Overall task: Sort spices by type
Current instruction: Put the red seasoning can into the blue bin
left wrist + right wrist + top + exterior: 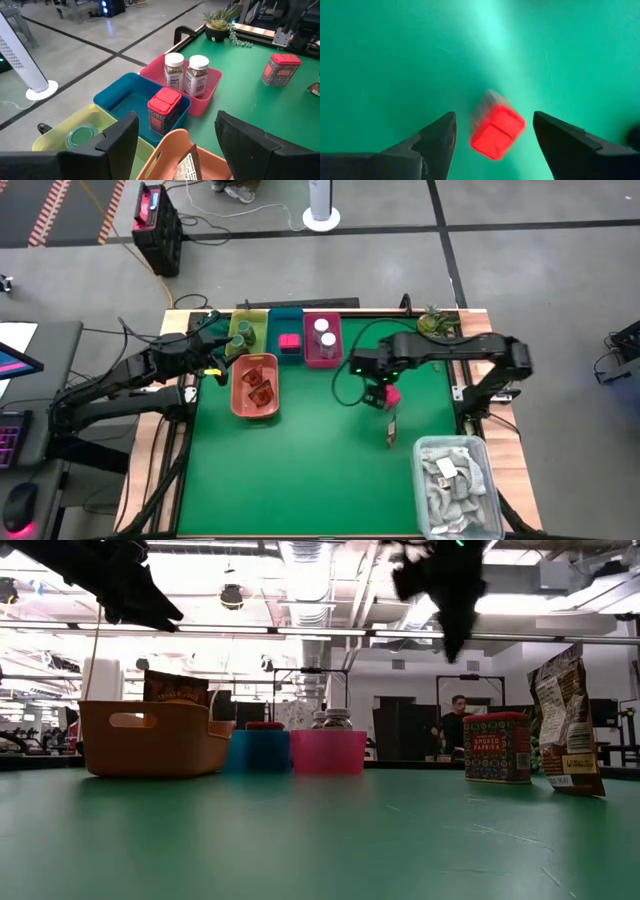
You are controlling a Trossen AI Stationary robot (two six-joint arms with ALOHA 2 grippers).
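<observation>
— Looking down from the high view, what lies where?

— A green table point(300, 470) fills the middle of the frame. At lower right sits a clear bin of grey rags point(457, 485). Along the upper edge stand four trays: yellow-green tray point(248, 330), blue tray point(288, 335), pink tray point(322, 340), and below them, at centre left, the orange tray point(254, 387).

— What do they hold?

— Two red-brown sachets point(257, 380) in the orange one, two greenish jars point(82, 136) in the yellow-green, one pink-lidded box point(164, 110) in the blue, two white-capped jars point(186, 74) in the pink.

— And the grippers?

— The right gripper point(492, 137) hangs spread wide, gripping nothing, above a loose pink box point(497, 131) right of centre. The low view shows that box's "smoked paprika" label and a sachet point(566, 722) standing just right of it. The left gripper point(175, 142) hovers unclenched over the orange tray.
</observation>
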